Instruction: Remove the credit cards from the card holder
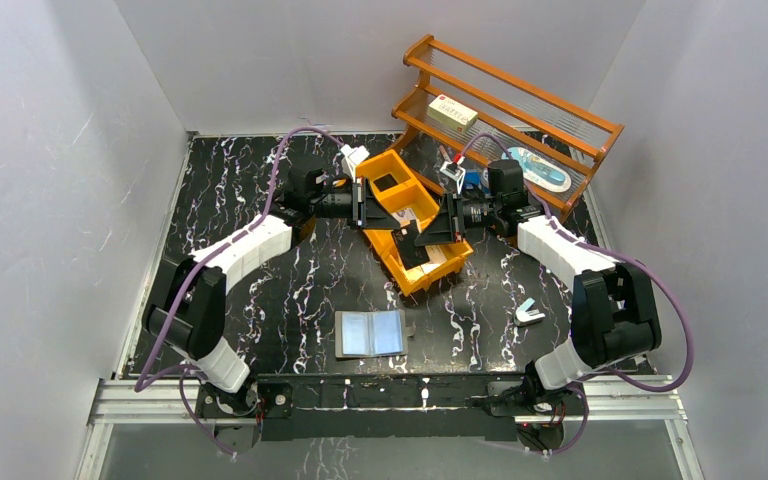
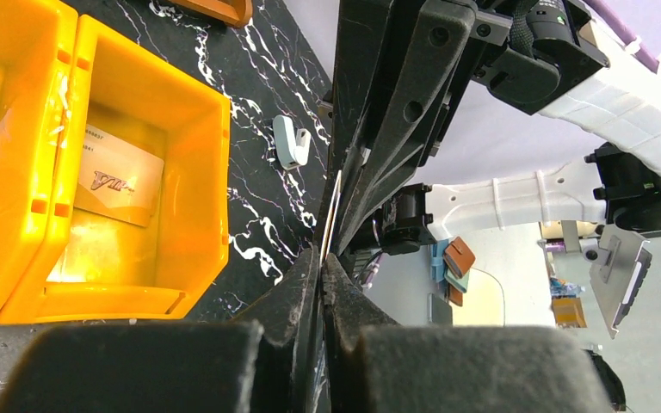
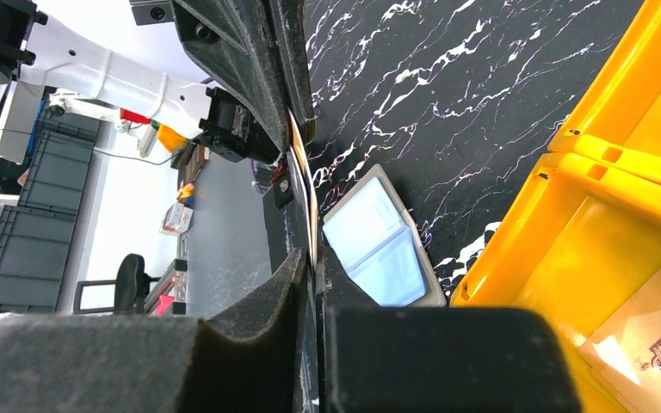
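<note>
Pinching card (image 2: 332, 211) edge-on in both jaws; card holder (image 1: 370, 333) well apart.

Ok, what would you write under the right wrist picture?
Two-handed hold: the right gripper and left gripper pinch one thin card edge-on, open card holder on the table beyond.

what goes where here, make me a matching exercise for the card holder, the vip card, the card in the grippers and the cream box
Things:
1. grey two-leaf card holder
2. tan plastic credit card printed VIP
3. cream box with red print
4. thin credit card seen edge-on

Places:
A. on the orange wooden rack
B. pinched between left gripper and right gripper
C. lying open on the black marbled table
D. in the orange plastic bin

Pairs: 1-C, 2-D, 3-A, 4-B
</note>
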You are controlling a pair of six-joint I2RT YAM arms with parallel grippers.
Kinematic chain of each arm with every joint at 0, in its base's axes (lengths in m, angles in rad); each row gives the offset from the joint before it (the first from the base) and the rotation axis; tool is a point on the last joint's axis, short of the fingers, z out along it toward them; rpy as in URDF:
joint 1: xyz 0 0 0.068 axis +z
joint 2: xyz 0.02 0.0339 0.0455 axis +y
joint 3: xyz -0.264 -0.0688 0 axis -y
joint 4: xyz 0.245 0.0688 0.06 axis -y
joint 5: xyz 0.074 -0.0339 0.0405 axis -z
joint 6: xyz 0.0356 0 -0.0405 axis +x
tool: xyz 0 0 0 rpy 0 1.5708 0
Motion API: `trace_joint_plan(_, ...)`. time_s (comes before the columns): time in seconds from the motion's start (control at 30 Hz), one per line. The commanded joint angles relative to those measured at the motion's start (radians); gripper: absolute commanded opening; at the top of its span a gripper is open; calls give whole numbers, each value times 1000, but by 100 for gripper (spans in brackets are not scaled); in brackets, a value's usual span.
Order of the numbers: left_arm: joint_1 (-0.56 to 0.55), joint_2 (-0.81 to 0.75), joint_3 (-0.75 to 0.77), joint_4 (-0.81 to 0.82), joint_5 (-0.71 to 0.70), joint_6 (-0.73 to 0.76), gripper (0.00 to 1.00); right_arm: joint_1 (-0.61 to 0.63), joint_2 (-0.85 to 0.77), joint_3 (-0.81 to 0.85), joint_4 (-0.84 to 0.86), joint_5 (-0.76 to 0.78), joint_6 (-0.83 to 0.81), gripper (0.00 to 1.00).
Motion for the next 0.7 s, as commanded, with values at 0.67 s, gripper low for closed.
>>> trace_joint_plan(0.67, 54, -91, -34, 46, -142, -6, 0, -23, 17, -27, -53, -29, -48, 17)
